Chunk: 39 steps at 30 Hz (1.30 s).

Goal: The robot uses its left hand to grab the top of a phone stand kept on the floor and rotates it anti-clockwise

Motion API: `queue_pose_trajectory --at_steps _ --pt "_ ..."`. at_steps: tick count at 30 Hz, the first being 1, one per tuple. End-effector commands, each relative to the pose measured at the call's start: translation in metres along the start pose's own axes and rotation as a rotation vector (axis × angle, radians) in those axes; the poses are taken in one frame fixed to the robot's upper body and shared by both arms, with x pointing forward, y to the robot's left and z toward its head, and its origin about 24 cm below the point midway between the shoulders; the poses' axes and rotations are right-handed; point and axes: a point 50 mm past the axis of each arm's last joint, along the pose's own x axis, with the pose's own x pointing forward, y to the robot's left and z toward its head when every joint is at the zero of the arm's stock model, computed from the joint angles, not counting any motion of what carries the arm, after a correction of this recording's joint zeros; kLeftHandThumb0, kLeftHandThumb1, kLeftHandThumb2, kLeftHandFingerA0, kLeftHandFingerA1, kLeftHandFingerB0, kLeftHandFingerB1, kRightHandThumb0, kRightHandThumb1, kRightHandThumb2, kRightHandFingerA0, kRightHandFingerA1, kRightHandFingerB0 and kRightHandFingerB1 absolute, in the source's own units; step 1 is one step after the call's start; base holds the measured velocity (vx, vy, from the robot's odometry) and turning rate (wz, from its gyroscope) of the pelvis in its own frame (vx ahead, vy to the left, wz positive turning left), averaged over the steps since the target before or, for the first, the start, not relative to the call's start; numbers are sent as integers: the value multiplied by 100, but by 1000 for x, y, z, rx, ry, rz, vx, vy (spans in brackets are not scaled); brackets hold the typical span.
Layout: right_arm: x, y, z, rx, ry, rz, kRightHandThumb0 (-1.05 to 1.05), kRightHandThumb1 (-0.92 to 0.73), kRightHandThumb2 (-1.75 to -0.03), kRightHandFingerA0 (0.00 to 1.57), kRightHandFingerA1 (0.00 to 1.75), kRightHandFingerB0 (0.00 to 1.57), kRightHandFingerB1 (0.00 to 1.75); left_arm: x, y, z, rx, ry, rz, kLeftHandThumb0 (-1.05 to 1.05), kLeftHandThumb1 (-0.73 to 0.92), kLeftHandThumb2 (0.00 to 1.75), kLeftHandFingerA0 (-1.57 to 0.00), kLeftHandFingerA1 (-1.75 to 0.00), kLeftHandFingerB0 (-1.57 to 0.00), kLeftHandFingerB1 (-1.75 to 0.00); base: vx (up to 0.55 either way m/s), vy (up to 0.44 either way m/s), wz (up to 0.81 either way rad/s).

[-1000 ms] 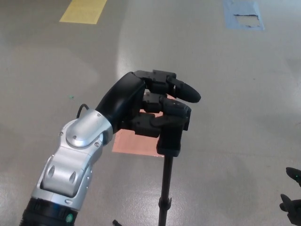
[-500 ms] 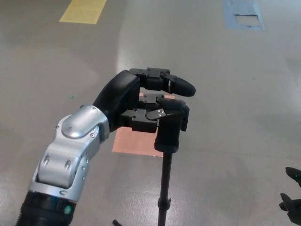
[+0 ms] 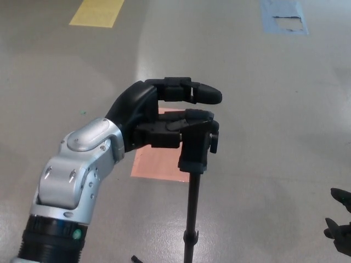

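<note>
Your left hand (image 3: pixel 164 112) has rolled flatter over the past second, fingers (image 3: pixel 204 94) clamped on the head of the stand (image 3: pixel 196 148) (upright on the floor (image 3: pixel 274 109), pole below) to twist it anti-clockwise.

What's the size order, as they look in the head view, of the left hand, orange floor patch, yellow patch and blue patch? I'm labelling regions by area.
1. Left hand, largest, though it is nearest the camera.
2. Orange patch, partly hidden by the hand.
3. Yellow patch and blue patch: similar, both cut by the top edge, so unranked.
</note>
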Motion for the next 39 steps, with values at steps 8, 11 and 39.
queue_pose_trajectory --at_steps 8,11,39 --pt "5 -14 0 -27 65 12 -41 -85 -66 71 47 14 29 -1 -1 -10 -291 279 -24 -18 58 57 -77 -51 -83 -51 0 0 0" --pt "5 -14 0 -28 70 14 -40 -85 -66 71 46 15 29 0 -2 -8 -282 282 -24 -19 60 56 -74 -50 -83 -50 0 0 0" --pt "11 -16 7 -37 84 37 -41 -85 -66 70 46 14 28 3 -6 -1 -311 315 -18 -16 59 57 -70 -51 -78 -52 0 0 0"
